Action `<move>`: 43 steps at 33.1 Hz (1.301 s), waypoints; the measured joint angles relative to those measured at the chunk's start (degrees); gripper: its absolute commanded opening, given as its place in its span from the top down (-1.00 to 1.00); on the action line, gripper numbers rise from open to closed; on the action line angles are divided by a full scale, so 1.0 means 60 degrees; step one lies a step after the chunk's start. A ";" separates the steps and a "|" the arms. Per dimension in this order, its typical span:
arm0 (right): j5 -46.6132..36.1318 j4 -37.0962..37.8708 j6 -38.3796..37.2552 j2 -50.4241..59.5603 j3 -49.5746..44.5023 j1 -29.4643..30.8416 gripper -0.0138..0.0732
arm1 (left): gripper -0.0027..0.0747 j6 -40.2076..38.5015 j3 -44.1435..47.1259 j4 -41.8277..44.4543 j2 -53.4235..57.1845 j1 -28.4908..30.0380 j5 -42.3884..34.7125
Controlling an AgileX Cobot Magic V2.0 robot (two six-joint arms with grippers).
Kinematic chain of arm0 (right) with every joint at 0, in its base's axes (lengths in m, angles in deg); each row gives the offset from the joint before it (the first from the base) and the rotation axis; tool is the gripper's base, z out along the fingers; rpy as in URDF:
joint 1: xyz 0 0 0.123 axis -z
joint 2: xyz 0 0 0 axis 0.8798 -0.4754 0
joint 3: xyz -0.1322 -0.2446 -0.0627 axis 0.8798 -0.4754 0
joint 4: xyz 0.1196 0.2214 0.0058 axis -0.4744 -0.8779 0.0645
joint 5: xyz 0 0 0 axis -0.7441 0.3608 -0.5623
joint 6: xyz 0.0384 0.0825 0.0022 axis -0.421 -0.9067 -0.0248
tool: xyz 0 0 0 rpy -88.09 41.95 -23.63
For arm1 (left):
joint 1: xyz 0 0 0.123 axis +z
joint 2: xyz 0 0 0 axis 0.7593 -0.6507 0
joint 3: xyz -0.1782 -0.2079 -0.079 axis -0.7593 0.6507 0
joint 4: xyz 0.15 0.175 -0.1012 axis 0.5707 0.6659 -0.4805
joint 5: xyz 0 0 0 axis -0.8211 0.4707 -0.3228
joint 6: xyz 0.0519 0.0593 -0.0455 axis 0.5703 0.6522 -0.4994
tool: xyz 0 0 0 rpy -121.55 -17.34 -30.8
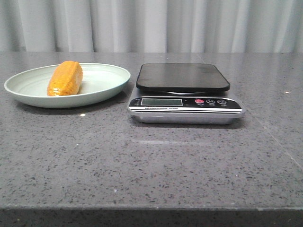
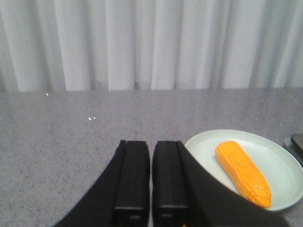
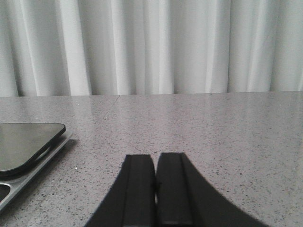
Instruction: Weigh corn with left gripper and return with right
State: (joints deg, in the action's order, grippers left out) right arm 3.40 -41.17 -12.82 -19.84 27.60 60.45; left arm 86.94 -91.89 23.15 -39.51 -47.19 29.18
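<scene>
left pincer is clenched empty, short of the plate; it should be opened wide and closed across the corn mid-length.

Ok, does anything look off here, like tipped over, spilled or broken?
Nothing stands out. The corn lies whole in the plate, the scale sits flat beside it with its platform bare, and the left gripper and right gripper are both shut, holding nothing.

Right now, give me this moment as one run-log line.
stage: not started | corn: lying in plate | scale: platform bare | left tool: shut, unloaded | right tool: shut, unloaded
</scene>
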 measured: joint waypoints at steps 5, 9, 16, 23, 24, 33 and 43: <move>0.0000 0.0000 0.0000 0.0000 0.0000 0.0000 0.31 | 0.55 0.0000 0.0164 -0.0145 -0.0448 -0.0252 0.0266; 0.0000 0.0000 0.0000 0.0000 0.0000 0.0000 0.31 | 0.52 0.0000 0.0250 -0.0329 -0.0700 -0.0271 0.0545; 0.0000 0.0000 0.0000 0.0000 0.0000 0.0000 0.31 | -0.08 -0.0017 -0.0010 -0.0452 -0.1264 -0.0271 0.0869; 0.0000 0.0000 0.0000 0.0000 0.0000 0.0000 0.31 | -0.63 -0.0017 -0.0685 -0.0732 -0.2155 -0.0271 0.0906; 0.0000 0.0000 0.0000 0.0000 0.0000 0.0000 0.31 | -0.63 -0.0017 -0.0748 -0.0790 -0.2273 -0.0271 0.0925; 0.0000 0.0000 0.0000 0.0000 0.0000 0.0000 0.31 | -0.62 0.0216 -0.1923 -0.1415 -0.4551 -0.0823 0.1028; 0.0000 0.0000 0.0000 0.0000 0.0000 0.0000 0.31 | -0.62 -0.0508 -0.3424 -0.1215 -0.8027 -0.2258 0.1010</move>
State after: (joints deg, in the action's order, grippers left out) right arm 3.40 -41.17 -12.82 -19.84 27.60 60.45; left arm 83.90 -112.43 15.86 -87.67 -60.73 35.24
